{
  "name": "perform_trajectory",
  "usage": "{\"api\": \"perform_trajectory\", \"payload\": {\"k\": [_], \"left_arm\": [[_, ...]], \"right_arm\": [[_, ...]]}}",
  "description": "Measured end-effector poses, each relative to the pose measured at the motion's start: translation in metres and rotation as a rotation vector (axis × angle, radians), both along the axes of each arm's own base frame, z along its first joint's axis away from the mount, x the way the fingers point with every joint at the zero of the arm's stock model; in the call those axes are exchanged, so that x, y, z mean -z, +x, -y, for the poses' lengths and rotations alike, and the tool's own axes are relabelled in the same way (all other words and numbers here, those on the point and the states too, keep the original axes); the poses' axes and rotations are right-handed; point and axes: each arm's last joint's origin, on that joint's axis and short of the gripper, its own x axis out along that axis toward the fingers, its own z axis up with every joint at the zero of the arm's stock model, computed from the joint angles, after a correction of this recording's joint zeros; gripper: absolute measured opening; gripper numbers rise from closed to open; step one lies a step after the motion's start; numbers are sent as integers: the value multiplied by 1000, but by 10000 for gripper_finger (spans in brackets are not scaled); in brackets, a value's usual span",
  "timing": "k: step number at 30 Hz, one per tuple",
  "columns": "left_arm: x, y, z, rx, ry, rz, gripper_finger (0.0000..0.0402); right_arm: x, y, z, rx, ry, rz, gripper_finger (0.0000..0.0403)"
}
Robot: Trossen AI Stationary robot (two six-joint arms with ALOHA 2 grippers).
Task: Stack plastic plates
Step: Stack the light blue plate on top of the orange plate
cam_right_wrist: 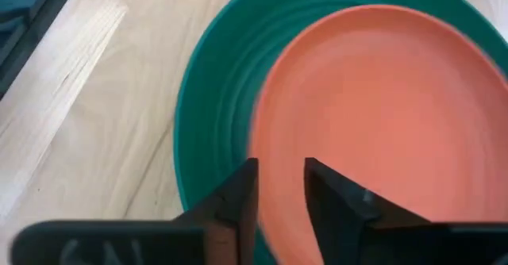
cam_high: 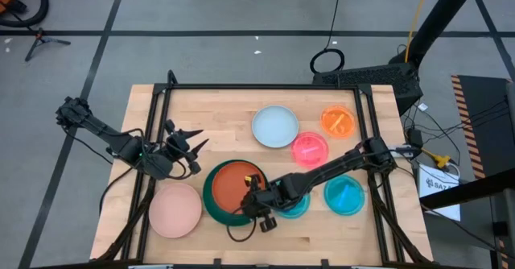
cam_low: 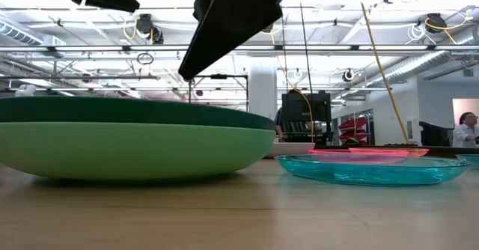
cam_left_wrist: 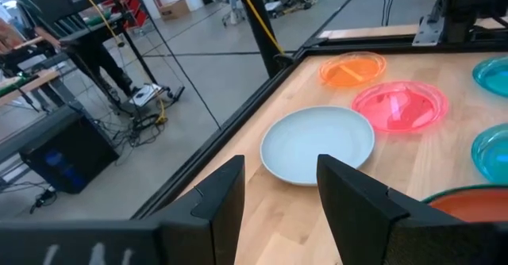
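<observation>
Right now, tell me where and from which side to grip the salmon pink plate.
Grip the salmon pink plate at its raised rim, probably the edge nearest the left gripper, which hovers well above the table beyond it. The plate lies flat and alone on the table, so one finger goes inside the rim, one outside, coming from above.

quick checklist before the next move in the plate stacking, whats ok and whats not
1. Rust orange plate lies inside the dark green plate: ok.
2. Dark green plate sits on the light green plate: ok.
3. Right gripper over the stack, open, holding nothing: ok.
4. Left gripper open, holding nothing: ok.
5. Salmon pink plate lies apart, unstacked: not ok.
6. Orange plate centred in the stack: not quite.
</observation>
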Motion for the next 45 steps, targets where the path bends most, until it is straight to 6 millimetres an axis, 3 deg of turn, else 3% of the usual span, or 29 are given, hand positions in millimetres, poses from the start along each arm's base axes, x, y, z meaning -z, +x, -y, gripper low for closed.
{"api": "perform_trajectory", "payload": {"k": [9,20,26,35,39,45], "left_arm": [[0,0,0,9,29,-22,165],[-1,1,0,20,54,-34,165],[-1,1,0,19,47,-28,165],[-1,1,1,34,31,-28,165],[0,1,1,33,15,-23,165],[2,0,0,27,5,-30,165]], "right_arm": [[-6,-4,3,33,2,-21,138],[-65,-28,26,120,-62,61,139],[-79,-35,48,141,-140,59,139],[-72,-33,84,154,-201,-4,139],[-63,-43,101,162,-221,-14,139],[-38,-69,135,205,-196,114,139]]}}
